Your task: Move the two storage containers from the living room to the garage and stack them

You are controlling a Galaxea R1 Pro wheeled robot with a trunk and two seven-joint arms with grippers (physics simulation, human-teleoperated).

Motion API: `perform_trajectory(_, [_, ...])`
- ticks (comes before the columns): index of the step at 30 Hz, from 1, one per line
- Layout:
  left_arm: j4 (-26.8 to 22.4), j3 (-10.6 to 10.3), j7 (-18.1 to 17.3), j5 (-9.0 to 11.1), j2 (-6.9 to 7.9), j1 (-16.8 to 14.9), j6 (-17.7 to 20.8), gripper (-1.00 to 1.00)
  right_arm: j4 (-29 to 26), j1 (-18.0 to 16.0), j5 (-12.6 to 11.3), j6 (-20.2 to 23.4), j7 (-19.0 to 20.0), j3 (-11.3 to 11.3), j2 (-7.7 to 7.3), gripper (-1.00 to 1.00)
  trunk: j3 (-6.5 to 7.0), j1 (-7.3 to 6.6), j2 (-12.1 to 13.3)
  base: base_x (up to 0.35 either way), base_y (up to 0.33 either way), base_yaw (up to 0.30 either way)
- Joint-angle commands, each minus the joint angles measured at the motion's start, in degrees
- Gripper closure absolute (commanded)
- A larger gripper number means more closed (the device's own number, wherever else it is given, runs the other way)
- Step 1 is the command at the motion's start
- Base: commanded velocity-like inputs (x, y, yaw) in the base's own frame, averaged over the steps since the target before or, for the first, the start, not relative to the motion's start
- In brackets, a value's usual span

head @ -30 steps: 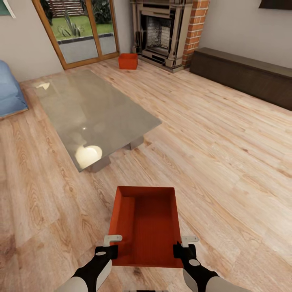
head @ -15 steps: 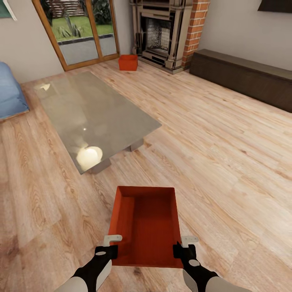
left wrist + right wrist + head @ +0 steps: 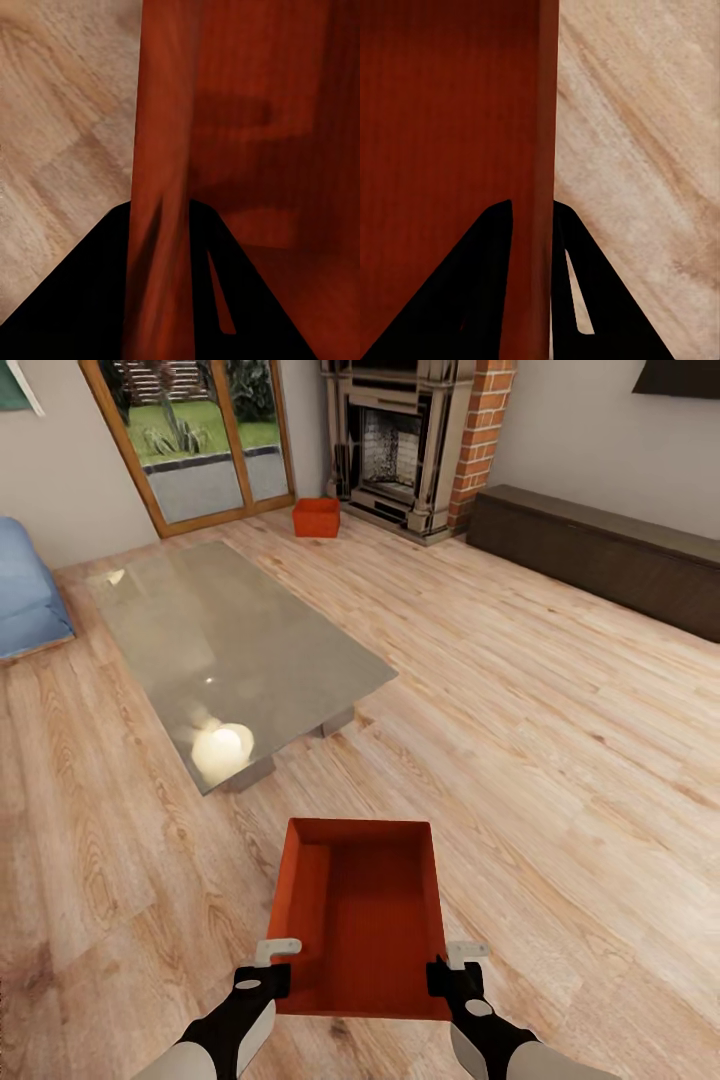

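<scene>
Two storage containers [image 3: 358, 915] [image 3: 316, 516]; two pincers [image 3: 268, 966] [image 3: 455, 966]; one table [image 3: 230, 645].

You have a smooth, matt orange-red plastic bin [image 3: 360, 915] in front of you, its walls faintly sheened in the wrist views. The floor [image 3: 560, 760] is light wood plank with visible grain and a satin finish. At 11 o'clock, the tabletop [image 3: 220, 640] is glossy grey glass mirroring a lamp. The fireplace [image 3: 480, 430] shows rough red brick.
</scene>
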Motion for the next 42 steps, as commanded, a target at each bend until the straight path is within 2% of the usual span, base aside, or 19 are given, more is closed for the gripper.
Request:
perform_trajectory(1, [0.0, 0.2, 0.6, 0.1, 0.00, 0.1, 0.4, 1.00, -0.3, -0.1, 0.8, 0.1, -0.2, -2.4, 0.05, 1.00, 0.15, -0.23, 0.4, 0.000, 0.000, 0.000])
perform_trajectory(42, [-0.1, 0.2, 0.6, 0.1, 0.02, 0.1, 0.3, 1.00, -0.3, -0.1, 1.5, 0.1, -0.1, -2.3, -0.04, 1.00, 7.51, -9.24, 16.8, 0.000, 0.000, 0.000])
